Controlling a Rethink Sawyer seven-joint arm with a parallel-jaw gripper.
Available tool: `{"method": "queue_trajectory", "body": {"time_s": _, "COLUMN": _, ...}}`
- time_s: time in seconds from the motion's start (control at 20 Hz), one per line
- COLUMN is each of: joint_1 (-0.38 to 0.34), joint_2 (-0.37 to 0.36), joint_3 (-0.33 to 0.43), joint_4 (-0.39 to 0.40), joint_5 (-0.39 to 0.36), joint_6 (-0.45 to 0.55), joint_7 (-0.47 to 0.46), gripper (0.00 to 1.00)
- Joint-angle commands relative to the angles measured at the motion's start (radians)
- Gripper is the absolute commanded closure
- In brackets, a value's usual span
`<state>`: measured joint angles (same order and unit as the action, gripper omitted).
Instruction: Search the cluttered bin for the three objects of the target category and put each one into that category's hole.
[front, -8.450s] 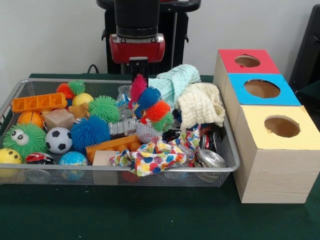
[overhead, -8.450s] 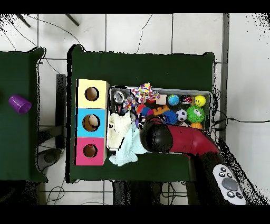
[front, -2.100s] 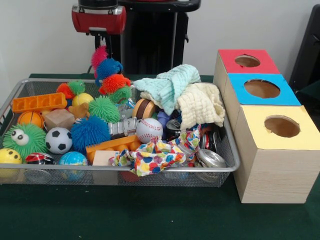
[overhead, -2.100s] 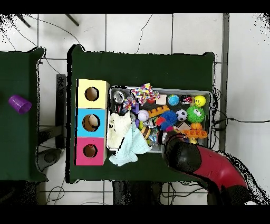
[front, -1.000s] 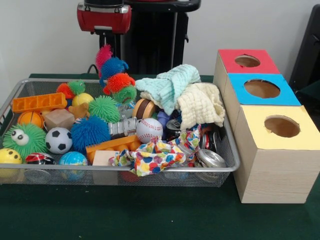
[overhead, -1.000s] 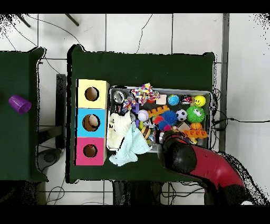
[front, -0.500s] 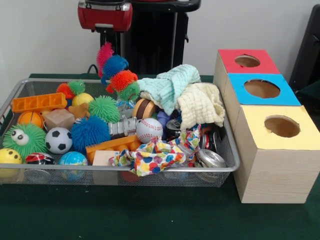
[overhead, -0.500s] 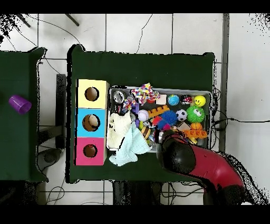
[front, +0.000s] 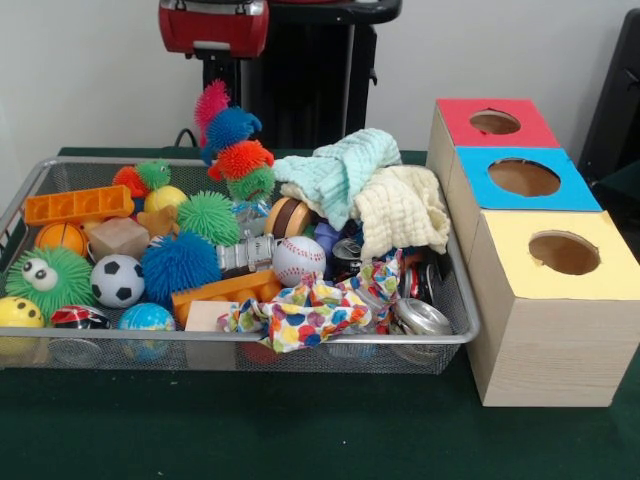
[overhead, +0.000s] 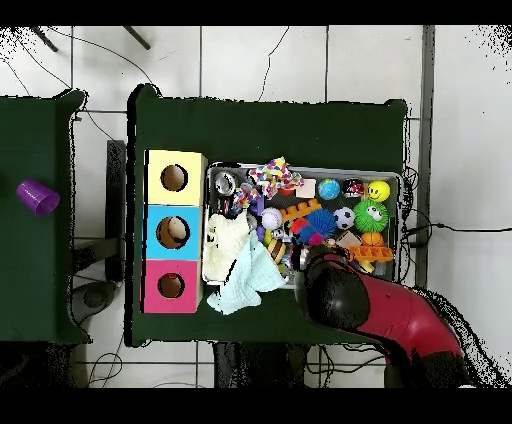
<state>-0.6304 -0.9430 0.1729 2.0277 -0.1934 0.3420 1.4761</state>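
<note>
The gripper (front: 213, 68), below the arm's red wrist housing (front: 214, 25), hangs over the far side of the wire-mesh bin (front: 250, 339); its fingers are clenched on the top of a spiky multicolour caterpillar toy (front: 233, 140). The toy hangs upright beneath the claw as a chain of pink, blue, orange and green tufts, lifted clear above the clutter; whether its green lower end touches anything below cannot be told. In the overhead view the arm (overhead: 385, 315) covers the gripper.

Left of the toy, in the front view, lie a small orange-and-green spiky toy (front: 140, 178), a yellow ball (front: 165, 198), an orange perforated block (front: 78, 205) and a green spiky ball (front: 208, 215). Nearer lie a blue spiky ball (front: 180, 265), a soccer ball (front: 117, 280), a green spiky ball with eyes (front: 48, 279), a baseball (front: 297, 261) and a polka-dot cloth (front: 300, 315) draped at the near rim. Right of the toy, a pale green cloth (front: 345, 168) rests on a cream cloth (front: 402, 208) piled against the bin's right side.

Just right of the bin stand three wooden boxes in a row, each with a round hole on top: a red-topped box (front: 495, 122) farthest, a blue-topped box (front: 524, 178) in the middle, and a yellow-topped box (front: 563, 253) nearest. All rest on the green table (front: 300, 430).
</note>
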Motion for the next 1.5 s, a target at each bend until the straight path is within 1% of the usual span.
{"method": "queue_trajectory", "body": {"time_s": 0.05, "joint_1": -0.029, "joint_2": 0.014, "joint_3": 0.055, "joint_4": 0.019, "joint_5": -0.036, "joint_6": -0.008, "joint_7": 0.055, "gripper": 1.00}}
{"method": "queue_trajectory", "body": {"time_s": 0.2, "joint_1": -0.037, "joint_2": 0.014, "joint_3": 0.047, "joint_4": 0.057, "joint_5": -0.055, "joint_6": -0.046, "joint_7": 0.064, "gripper": 1.00}}
{"method": "queue_trajectory", "body": {"time_s": 0.3, "joint_1": -0.028, "joint_2": 0.030, "joint_3": 0.029, "joint_4": 0.069, "joint_5": -0.078, "joint_6": -0.080, "joint_7": 0.076, "gripper": 1.00}}
{"method": "queue_trajectory", "body": {"time_s": 0.45, "joint_1": -0.028, "joint_2": 0.101, "joint_3": 0.017, "joint_4": 0.070, "joint_5": -0.111, "joint_6": -0.156, "joint_7": 0.093, "gripper": 1.00}}
{"method": "queue_trajectory", "body": {"time_s": 0.6, "joint_1": 0.007, "joint_2": 0.131, "joint_3": -0.020, "joint_4": 0.070, "joint_5": -0.135, "joint_6": -0.208, "joint_7": 0.125, "gripper": 1.00}}
{"method": "queue_trajectory", "body": {"time_s": 0.85, "joint_1": 0.029, "joint_2": 0.149, "joint_3": -0.039, "joint_4": 0.059, "joint_5": -0.146, "joint_6": -0.217, "joint_7": 0.127, "gripper": 1.00}}
{"method": "queue_trajectory", "body": {"time_s": 1.0, "joint_1": 0.017, "joint_2": 0.144, "joint_3": -0.030, "joint_4": 0.068, "joint_5": -0.162, "joint_6": -0.217, "joint_7": 0.110, "gripper": 1.00}}
{"method": "queue_trajectory", "body": {"time_s": 1.2, "joint_1": -0.018, "joint_2": 0.189, "joint_3": -0.029, "joint_4": 0.078, "joint_5": -0.203, "joint_6": -0.252, "joint_7": 0.096, "gripper": 1.00}}
{"method": "queue_trajectory", "body": {"time_s": 1.3, "joint_1": -0.040, "joint_2": 0.196, "joint_3": -0.010, "joint_4": 0.081, "joint_5": -0.209, "joint_6": -0.250, "joint_7": 0.091, "gripper": 1.00}}
{"method": "queue_trajectory", "body": {"time_s": 1.4, "joint_1": -0.035, "joint_2": 0.197, "joint_3": -0.009, "joint_4": 0.073, "joint_5": -0.215, "joint_6": -0.241, "joint_7": 0.092, "gripper": 1.00}}
{"method": "queue_trajectory", "body": {"time_s": 1.5, "joint_1": -0.022, "joint_2": 0.194, "joint_3": -0.021, "joint_4": 0.079, "joint_5": -0.211, "joint_6": -0.263, "joint_7": 0.122, "gripper": 1.00}}
